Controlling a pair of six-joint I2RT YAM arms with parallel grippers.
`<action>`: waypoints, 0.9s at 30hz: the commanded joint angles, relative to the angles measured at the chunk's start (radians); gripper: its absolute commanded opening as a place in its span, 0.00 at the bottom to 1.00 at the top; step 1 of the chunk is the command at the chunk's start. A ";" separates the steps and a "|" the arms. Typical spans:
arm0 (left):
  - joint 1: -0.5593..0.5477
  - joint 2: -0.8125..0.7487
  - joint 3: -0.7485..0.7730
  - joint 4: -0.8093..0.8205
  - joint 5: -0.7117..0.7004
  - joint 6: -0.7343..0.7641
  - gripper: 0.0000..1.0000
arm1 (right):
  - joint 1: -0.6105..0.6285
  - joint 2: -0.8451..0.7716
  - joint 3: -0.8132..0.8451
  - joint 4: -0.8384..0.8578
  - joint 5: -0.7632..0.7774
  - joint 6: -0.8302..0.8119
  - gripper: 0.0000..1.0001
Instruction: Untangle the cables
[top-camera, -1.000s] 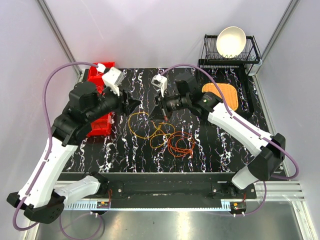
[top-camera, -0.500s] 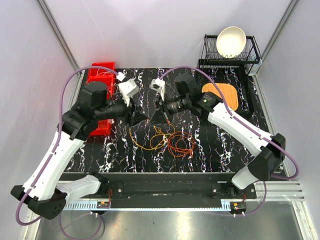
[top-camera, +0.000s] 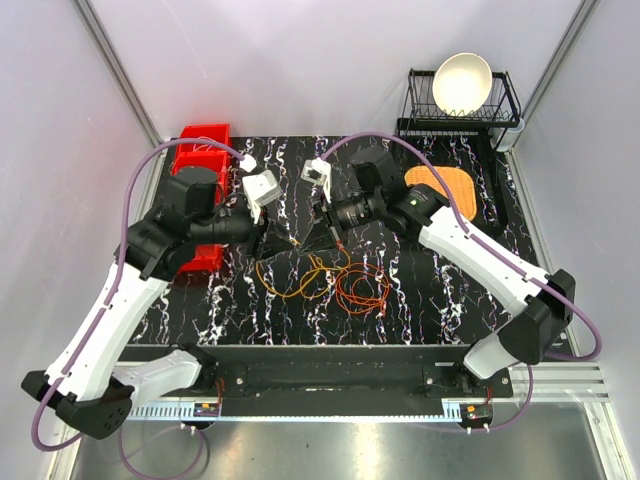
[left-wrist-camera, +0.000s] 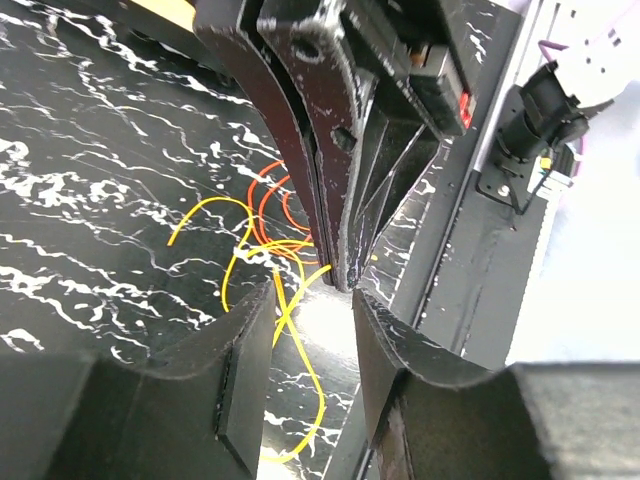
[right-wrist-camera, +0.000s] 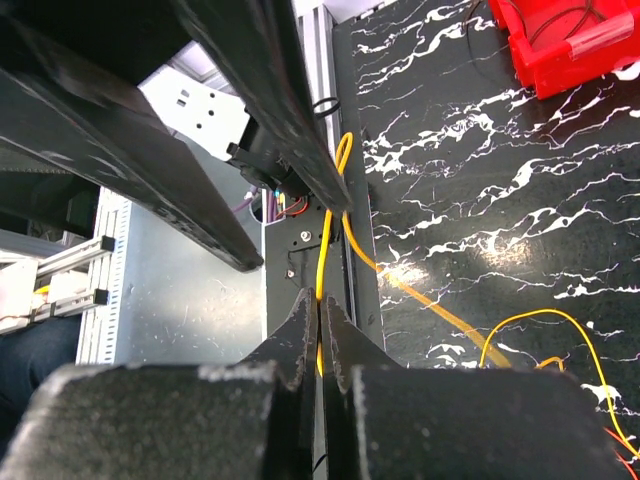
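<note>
Though lying as loose cables on the table, seem thin, light, limp, ready to snag. At the right gripper, clamped on one yellow strand; at the left gripper, parted, not gripping. Better to grasp a free stretch, not the orange knot.

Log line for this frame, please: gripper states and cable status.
right gripper: shut on yellow cable | left gripper: open, close beside right gripper | cables: tangled, loops overlapping on table
</note>
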 joint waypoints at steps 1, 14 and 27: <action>0.004 0.020 -0.003 0.000 0.071 0.020 0.40 | 0.006 -0.052 0.034 0.017 -0.031 -0.010 0.00; 0.002 0.074 -0.012 -0.005 0.125 0.003 0.05 | 0.006 -0.060 0.026 0.029 -0.028 -0.003 0.00; 0.005 0.054 0.024 0.116 -0.266 -0.132 0.00 | 0.006 -0.110 -0.052 0.106 0.398 0.117 0.72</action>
